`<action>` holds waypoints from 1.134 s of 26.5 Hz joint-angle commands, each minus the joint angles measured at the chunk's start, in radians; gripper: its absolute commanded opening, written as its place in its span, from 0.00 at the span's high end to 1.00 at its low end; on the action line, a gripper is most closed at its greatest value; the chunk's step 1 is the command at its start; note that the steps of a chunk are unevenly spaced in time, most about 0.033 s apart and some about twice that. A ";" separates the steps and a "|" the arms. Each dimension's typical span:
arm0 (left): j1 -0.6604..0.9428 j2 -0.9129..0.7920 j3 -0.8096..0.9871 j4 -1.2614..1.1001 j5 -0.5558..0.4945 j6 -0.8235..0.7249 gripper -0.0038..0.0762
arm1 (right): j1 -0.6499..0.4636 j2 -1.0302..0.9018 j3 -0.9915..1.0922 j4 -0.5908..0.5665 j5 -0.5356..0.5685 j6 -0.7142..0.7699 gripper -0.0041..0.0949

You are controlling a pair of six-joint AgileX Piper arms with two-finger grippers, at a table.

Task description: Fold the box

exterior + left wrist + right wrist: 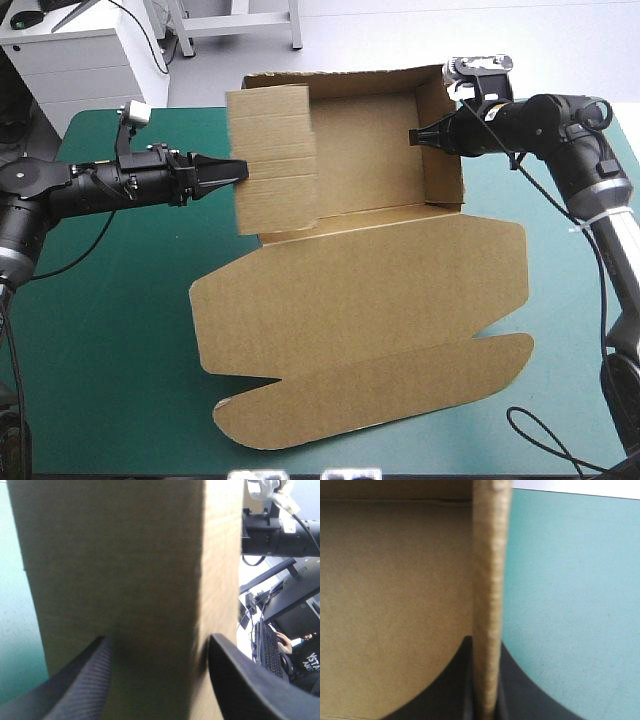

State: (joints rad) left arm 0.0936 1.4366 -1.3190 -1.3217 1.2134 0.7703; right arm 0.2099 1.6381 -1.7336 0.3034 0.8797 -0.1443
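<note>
The brown box (400,290) is held with its tray end up off the teal-green surface (120,330). Its half-built tray is toward the far edge and its lid (370,285) is spread flat toward the near edge, ending in a long tuck flap (380,385). The tray's far wall (340,82) and right wall (442,140) stand upright. The left wall (272,160) is a tall panel raised on end, creased across in bands. The left tool (238,172) meets that panel from the surface's left side. In the wrist view its black fingers (75,680) are spread with the panel between them, though whether they actually touch the board is hard to tell. The right tool (413,137) is pinching the right wall, its fingers (445,680) pressed nearly together with the board's edge between them.
</note>
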 commanded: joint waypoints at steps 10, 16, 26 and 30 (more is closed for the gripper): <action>-0.009 -0.039 -0.026 0.071 0.064 -0.074 0.34 | 0.121 -0.020 -0.030 -0.098 -0.111 0.097 0.96; -0.068 -0.039 -0.026 0.282 -0.046 -0.211 0.38 | 0.187 0.011 -0.072 -0.180 -0.097 0.144 0.96; -0.246 -0.039 -0.026 0.632 -0.382 -0.456 0.38 | 0.230 0.031 -0.100 -0.226 -0.051 0.192 0.96; -0.300 -0.039 -0.026 0.716 -0.489 -0.493 0.55 | 0.230 0.031 -0.100 -0.223 -0.004 0.198 0.96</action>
State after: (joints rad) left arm -0.1733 1.4348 -1.3190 -0.5934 0.8279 0.2981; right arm 0.4295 1.7227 -1.7910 0.0000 0.9101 0.0441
